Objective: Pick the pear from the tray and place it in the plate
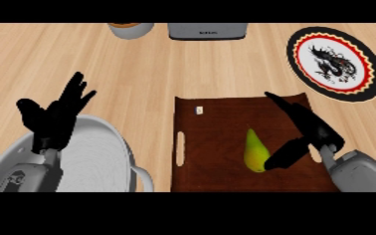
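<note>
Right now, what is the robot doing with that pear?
The robot's right hand is open beside the pear, thumb near its fat end, not holding it yet. The pear lies on the brown tray. The plate with the dragon picture sits further back on the right, with nothing on it. The left hand rests open, fingers up, above a grey bowl.

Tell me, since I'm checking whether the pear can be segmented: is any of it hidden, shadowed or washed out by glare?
Head view: the pear lies evenly lit on the dark brown tray, with no glare; the right hand has its thumb overlapping the pear's lower end, hiding a little of it; the black hand shows little detail.
</note>
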`<state>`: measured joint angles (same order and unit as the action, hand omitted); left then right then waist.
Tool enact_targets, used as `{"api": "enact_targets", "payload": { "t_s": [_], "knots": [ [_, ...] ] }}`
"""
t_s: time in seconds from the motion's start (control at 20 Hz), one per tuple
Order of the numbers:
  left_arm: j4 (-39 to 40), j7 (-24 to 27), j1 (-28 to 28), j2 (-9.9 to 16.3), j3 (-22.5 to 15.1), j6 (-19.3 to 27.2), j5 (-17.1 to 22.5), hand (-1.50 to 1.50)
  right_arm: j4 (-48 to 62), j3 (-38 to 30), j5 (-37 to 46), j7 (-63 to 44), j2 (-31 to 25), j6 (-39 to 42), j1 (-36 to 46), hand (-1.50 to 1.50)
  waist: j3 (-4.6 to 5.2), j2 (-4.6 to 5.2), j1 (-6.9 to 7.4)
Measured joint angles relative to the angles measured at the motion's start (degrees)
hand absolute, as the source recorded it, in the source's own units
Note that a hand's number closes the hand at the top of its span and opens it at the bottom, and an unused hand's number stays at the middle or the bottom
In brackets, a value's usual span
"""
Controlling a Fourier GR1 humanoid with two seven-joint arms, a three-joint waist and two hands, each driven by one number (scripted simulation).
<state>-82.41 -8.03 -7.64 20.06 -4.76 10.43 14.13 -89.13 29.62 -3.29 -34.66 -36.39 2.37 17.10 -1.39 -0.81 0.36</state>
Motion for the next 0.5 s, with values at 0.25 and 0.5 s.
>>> {"api": "enact_targets", "payload": {
  "t_s": [0.25,0.5],
  "knots": [
    [-0.91,-0.88,0.58,-0.14,0.28,-0.58,-0.40,0.00,0.14,1.44,2.35,-2.38,0.94,-0.41,0.11,-1.50,0.02,-0.06,-0.06],
    [-1.10,-0.36,0.69,-1.17,0.50,-0.41,-1.34,0.00,2.04,2.63,3.82,-2.47,3.21,-0.57,0.42,-1.50,-0.02,0.05,0.09]
  ]
}}
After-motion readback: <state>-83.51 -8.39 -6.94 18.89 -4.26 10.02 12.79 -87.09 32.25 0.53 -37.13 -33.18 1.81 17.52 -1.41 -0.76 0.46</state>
